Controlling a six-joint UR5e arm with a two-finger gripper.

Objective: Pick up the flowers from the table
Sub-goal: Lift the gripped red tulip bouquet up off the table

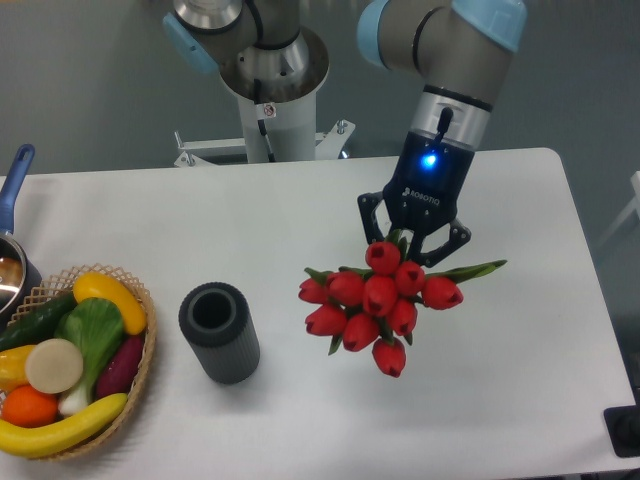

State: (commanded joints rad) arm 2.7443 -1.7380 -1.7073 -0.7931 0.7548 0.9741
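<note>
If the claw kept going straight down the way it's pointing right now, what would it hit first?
The claw points down, shut on the bunch of red tulips, which hangs below it. Beneath the blooms lies only bare large white tabletop, so the flowers would likely meet that first. The height above it is unclear.

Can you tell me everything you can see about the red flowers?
The flowers are a small bunch of red tulips with closed, rounded heads and green leaves poking out at the sides, one long leaf pointing right. They look smooth, maybe plastic. The gripper holds them from above, its jaws closed around the stems, which are mostly hidden. The heads face the camera. The bunch seems lifted off the white table, right of a dark cylinder.
</note>
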